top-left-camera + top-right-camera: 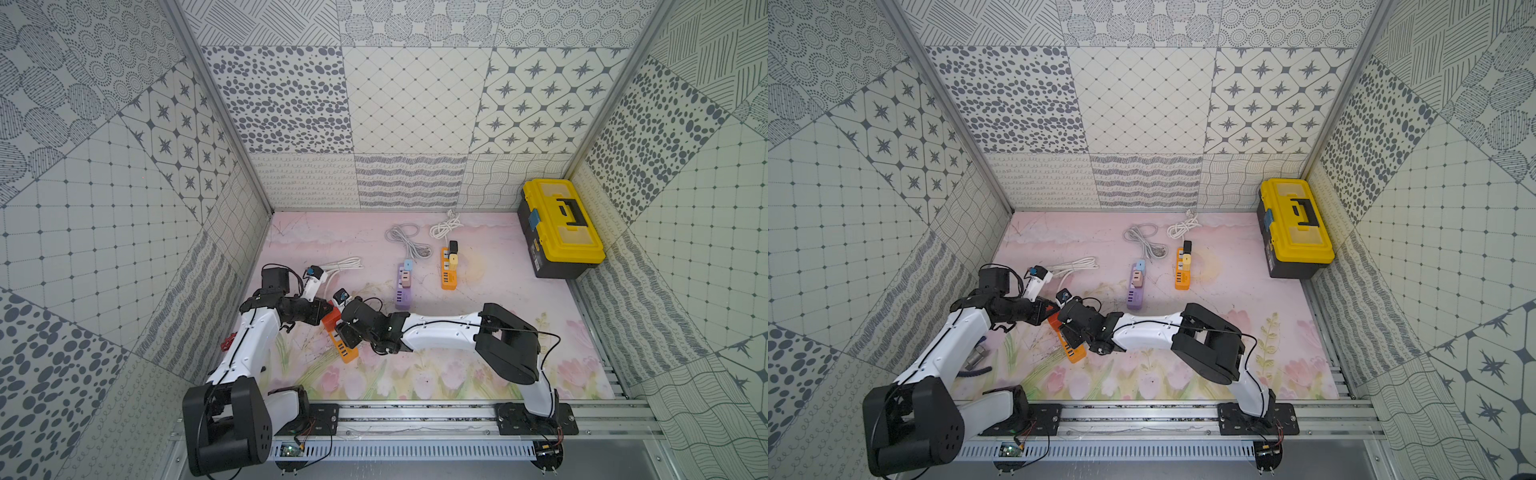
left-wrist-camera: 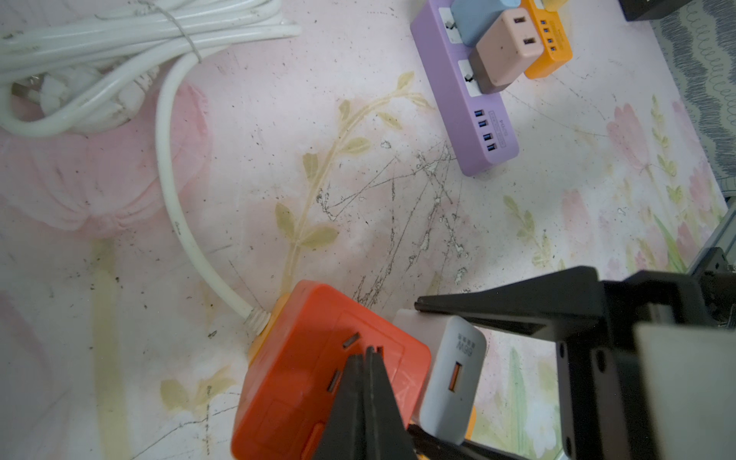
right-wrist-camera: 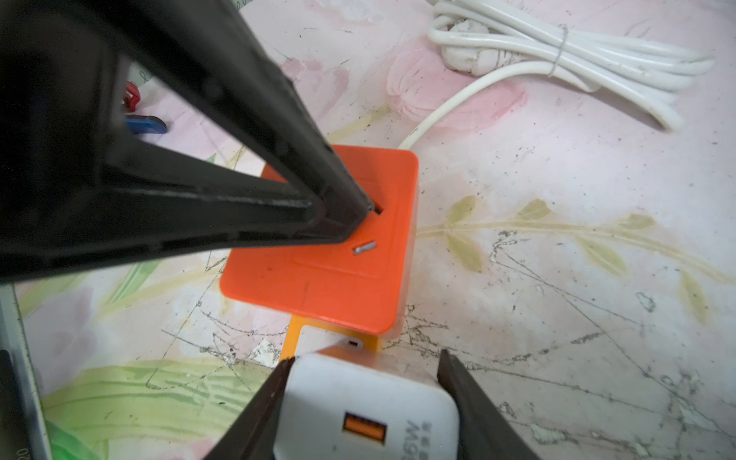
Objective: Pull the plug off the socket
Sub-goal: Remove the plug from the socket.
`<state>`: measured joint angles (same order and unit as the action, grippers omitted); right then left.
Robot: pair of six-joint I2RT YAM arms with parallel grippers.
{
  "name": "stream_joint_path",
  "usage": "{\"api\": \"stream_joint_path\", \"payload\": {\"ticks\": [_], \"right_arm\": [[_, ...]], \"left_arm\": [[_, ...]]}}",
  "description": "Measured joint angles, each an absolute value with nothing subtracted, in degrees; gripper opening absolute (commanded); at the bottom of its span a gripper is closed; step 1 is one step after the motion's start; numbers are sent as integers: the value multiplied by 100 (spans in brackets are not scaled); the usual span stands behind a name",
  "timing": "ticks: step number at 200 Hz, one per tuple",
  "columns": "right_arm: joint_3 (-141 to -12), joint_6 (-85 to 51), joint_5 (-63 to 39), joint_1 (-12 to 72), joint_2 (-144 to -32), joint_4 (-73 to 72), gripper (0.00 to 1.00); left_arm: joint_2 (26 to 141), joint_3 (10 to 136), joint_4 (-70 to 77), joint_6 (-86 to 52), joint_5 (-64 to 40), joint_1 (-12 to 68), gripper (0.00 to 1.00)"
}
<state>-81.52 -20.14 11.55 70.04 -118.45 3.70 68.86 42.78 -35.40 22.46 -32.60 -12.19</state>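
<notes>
While left fingers (image 2: 358, 382), squeezed shut, press on orange plug (image 2: 302, 358), right fingers (image 3: 265, 398) part open, hugging sides of white plug (image 3: 370, 402) stuck in orange socket strip (image 1: 348, 352) on desk (image 1: 457, 374).

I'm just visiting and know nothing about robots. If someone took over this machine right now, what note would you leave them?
Left pincer: shut, tips pressing on the orange-red socket block.
Right pincer: closed on the white charger, a finger on each side.
Charger apparently not yet out of the orange power strip.
Done: brace and grip. To do: pull the charger free.
</notes>
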Motion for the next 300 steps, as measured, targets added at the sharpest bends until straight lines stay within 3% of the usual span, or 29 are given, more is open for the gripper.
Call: {"api": "stream_joint_path", "payload": {"ticks": [264, 300], "right_arm": [[-8256, -1621, 1450, 7290, -11636, 403, 36], [-7747, -1876, 1238, 6993, -11032, 370, 36]], "left_arm": [[6888, 4289, -3667, 2252, -3343, -1219, 0], [6884, 4289, -3667, 2252, -3341, -1219, 0]]}}
